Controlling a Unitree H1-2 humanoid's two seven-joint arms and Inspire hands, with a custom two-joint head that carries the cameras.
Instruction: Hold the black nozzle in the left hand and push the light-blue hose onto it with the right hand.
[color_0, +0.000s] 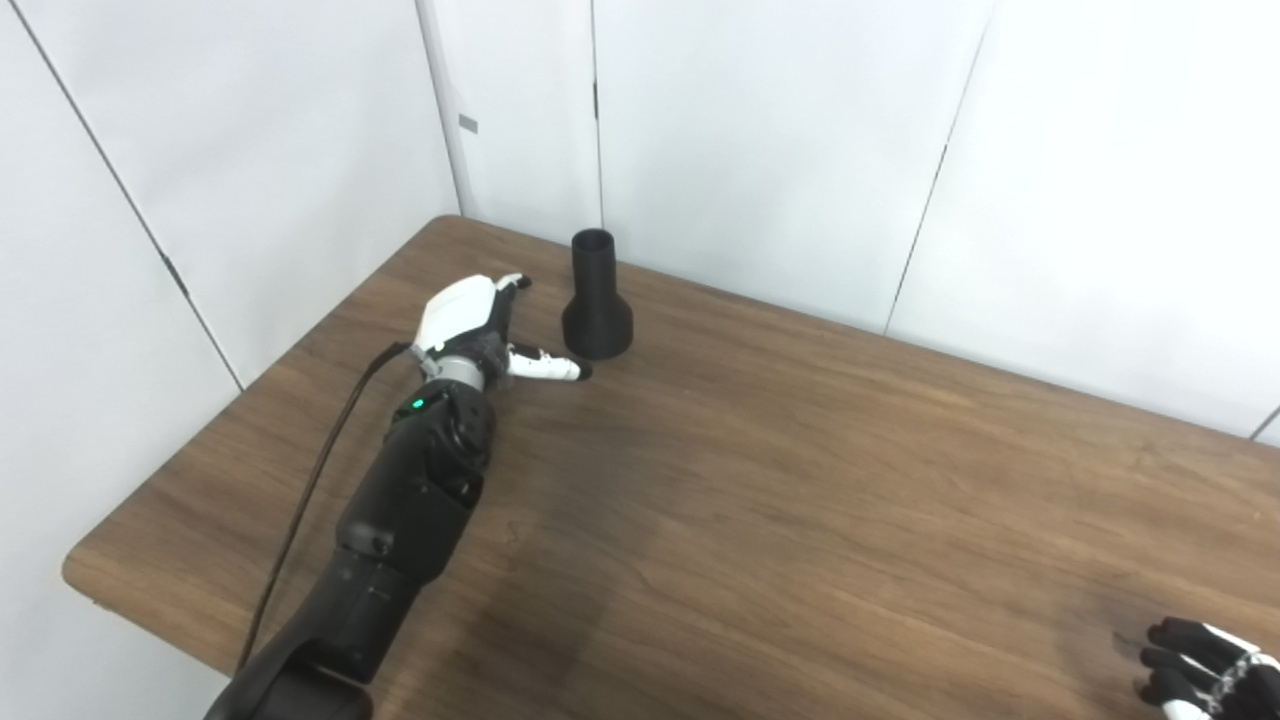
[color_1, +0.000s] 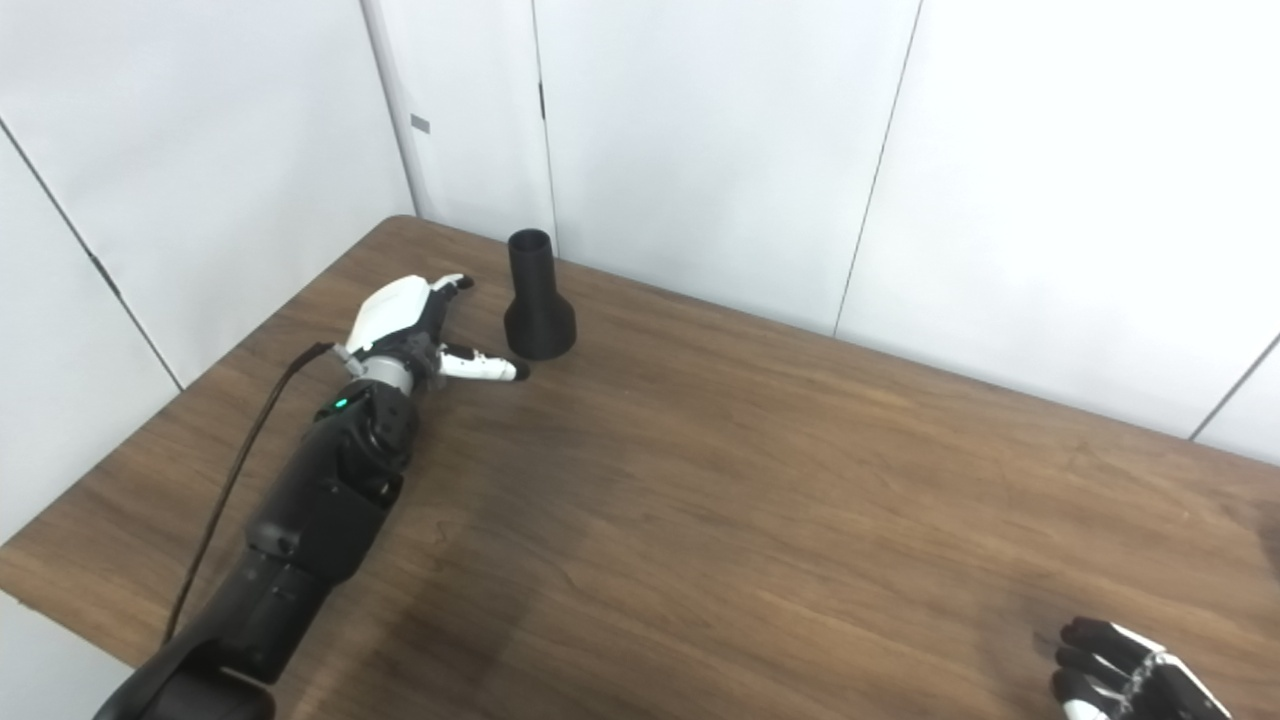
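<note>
The black nozzle (color_0: 596, 297) stands upright on its wide base near the table's far left corner, narrow tube end up. My left hand (color_0: 475, 330) lies just left of it, open, thumb stretched toward the nozzle's base, a small gap between them. My right hand (color_1: 1120, 675) shows only partly at the bottom right corner above the table, fingers curled and holding nothing that I can see. No light-blue hose appears in either view.
The brown wooden table (color_0: 800, 500) runs up to white wall panels (color_0: 750, 130) behind and to the left. A black cable (color_0: 320, 470) trails along my left forearm toward the near left edge.
</note>
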